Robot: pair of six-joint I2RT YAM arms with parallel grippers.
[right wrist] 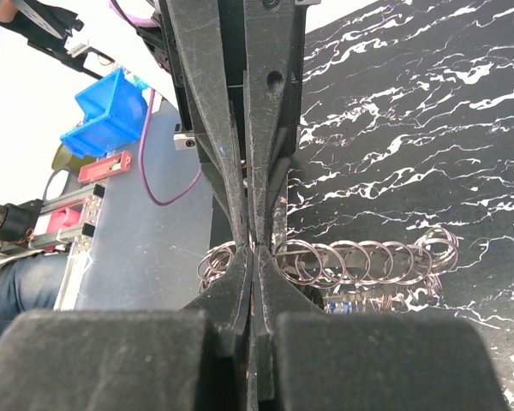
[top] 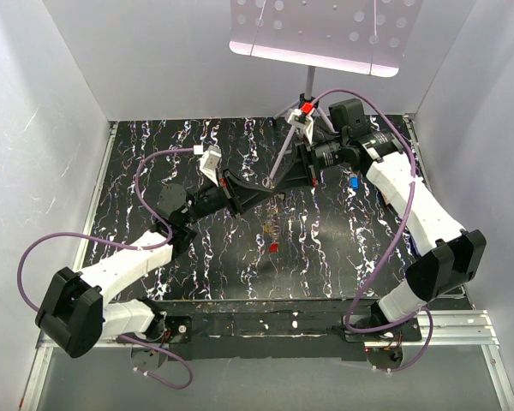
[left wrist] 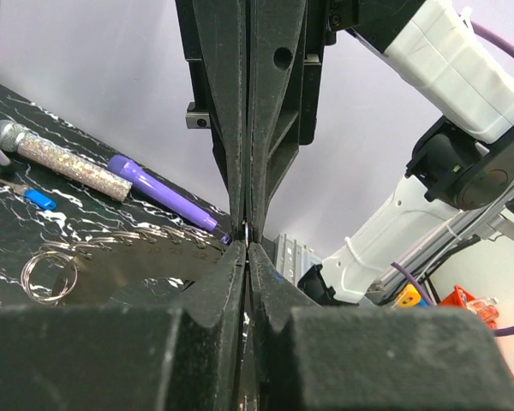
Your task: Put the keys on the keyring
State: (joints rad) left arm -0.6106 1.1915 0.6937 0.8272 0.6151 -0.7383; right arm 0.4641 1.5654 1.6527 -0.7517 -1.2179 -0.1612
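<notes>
Item: my left gripper (left wrist: 246, 247), two black fingers slightly apart, meeting tip to tip with my right gripper (right wrist: 254, 249), which is closed with no gap. Both are raised above the surface. At the meeting point a thin glint of metal shows; I cannot tell what it is or whether either pair pinches it. Below and just beside the tips: the keyring (right wrist: 360, 261), a chain of thin grey-brown wire rings hanging in a row above the black, white-veined marbled tabletop (top: 154, 154), with a small red piece (top: 273, 247) at its near end. Further out: one small blue-headed key (top: 354, 181), flat on the tabletop beside my right forearm, well apart from the rings. Near that key: a purple pen-shaped stick (left wrist: 167, 197) and a glittery silver rod with a grey rounded head (left wrist: 64, 160), side by side.
</notes>
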